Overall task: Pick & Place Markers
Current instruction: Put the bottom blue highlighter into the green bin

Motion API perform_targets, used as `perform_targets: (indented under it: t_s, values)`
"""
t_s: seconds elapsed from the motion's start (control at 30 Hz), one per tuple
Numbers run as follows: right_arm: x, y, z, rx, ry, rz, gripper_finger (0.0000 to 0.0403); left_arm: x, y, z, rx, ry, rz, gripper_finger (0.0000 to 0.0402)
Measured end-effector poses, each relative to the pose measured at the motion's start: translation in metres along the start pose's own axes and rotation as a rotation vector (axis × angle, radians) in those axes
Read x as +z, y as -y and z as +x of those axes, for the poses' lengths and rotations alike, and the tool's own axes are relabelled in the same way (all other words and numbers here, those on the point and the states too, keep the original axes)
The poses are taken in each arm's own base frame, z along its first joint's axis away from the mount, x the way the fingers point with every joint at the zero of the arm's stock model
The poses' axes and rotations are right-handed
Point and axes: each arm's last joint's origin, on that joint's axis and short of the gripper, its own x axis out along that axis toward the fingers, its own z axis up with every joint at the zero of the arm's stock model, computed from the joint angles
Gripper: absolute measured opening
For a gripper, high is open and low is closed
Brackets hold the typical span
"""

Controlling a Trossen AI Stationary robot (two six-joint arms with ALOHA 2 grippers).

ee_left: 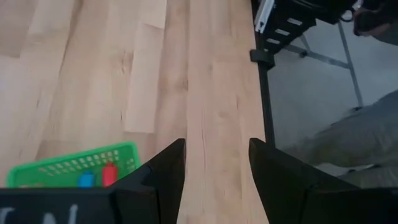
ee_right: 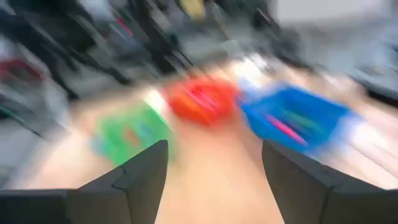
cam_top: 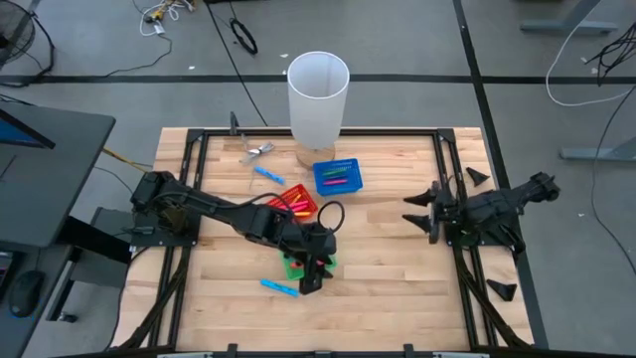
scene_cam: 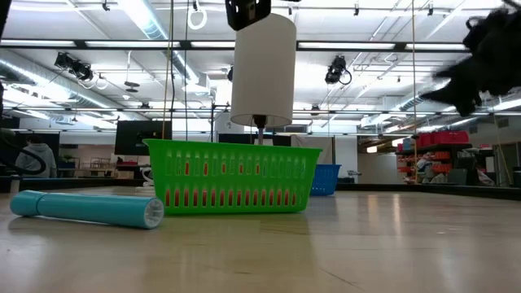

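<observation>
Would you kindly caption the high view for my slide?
Left gripper open over the green basket; right gripper is moving, open, at the table's right.

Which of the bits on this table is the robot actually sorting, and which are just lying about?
Part of the job:
- light blue plastic marker near the front edge
- light blue marker near the back
- markers in the blue mesh basket
- red mesh basket
- green mesh basket

Just lying about:
- tall white cylinder
- small silvery metal clip
</observation>
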Motion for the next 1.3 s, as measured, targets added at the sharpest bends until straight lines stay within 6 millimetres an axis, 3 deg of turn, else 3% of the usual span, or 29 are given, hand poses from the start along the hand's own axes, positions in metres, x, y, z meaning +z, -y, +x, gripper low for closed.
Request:
perform_targets:
  t_s: [0.1, 0.27, 0.53, 0.77, 1.3]
  values:
    - [-0.003, 0.006, -0.001, -0.1, -0.054, -0.02, 0.0262, 0.001, 0.0, 0.0, -0.006, 0.006, -0.005, 0.0181]
    - [-0.005, 0.007, 0.002, -0.049, -0.063, 0.041, 0.0262, 0.003, 0.0, 0.0, -0.015, 0.021, -0.002, 0.0181]
    - [0.0, 0.0, 0.011, 0.087, 0.208, 0.023, 0.0262, 0.004, -0.002, 0.0, -0.022, 0.02, -0.004, 0.0181]
    - [0.006, 0.006, 0.012, -0.039, 0.267, -0.034, 0.0262, 0.005, -0.004, -0.001, -0.042, 0.009, -0.01, 0.0181]
    - [-0.012, 0.01, 0.028, -0.032, 0.04, -0.108, 0.0262, 0.008, -0.005, -0.003, -0.137, -0.013, -0.046, 0.0181]
